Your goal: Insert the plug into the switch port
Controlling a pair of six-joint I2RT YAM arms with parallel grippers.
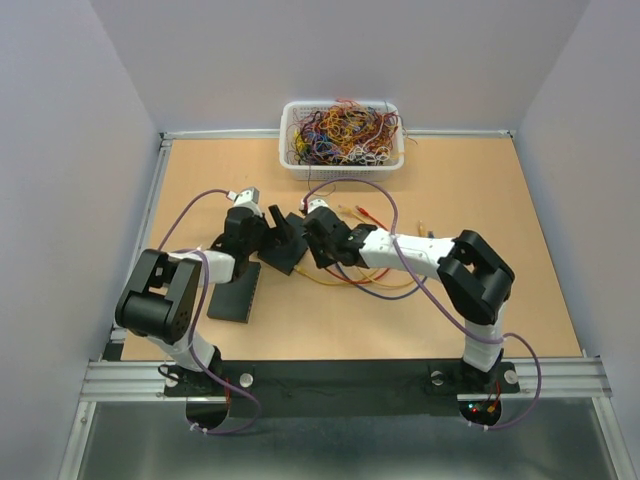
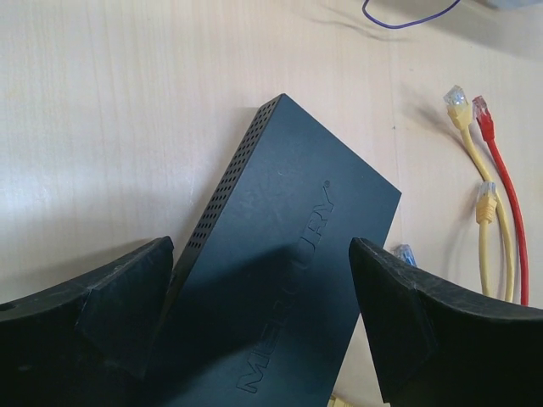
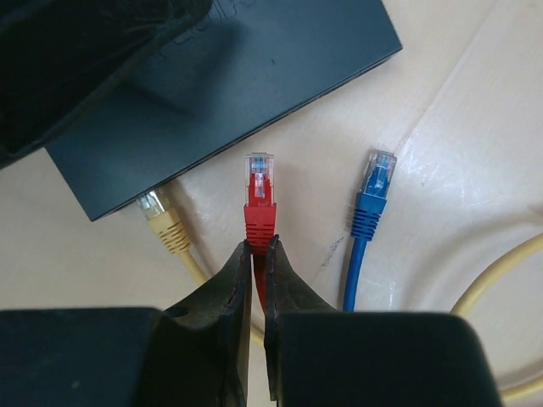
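The black network switch [image 1: 285, 253] lies between the two arms; it also shows in the left wrist view [image 2: 293, 203] and the right wrist view [image 3: 237, 76]. My left gripper [image 1: 271, 232] straddles it, fingers [image 2: 127, 297] wide open. My right gripper [image 1: 318, 240] is shut [image 3: 260, 246] on the red cable just behind its red plug [image 3: 260, 191]. The plug points at the switch's near edge, a short gap away. The ports are hidden from every view.
A yellow plug [image 3: 163, 222] touches the switch's edge and a blue plug [image 3: 373, 188] lies right of the red one. Loose yellow [image 2: 460, 108] and red [image 2: 482, 110] plugs lie beyond. A flat black slab [image 1: 236, 292] sits at the left. A white basket [image 1: 343, 160] of cables stands at the back.
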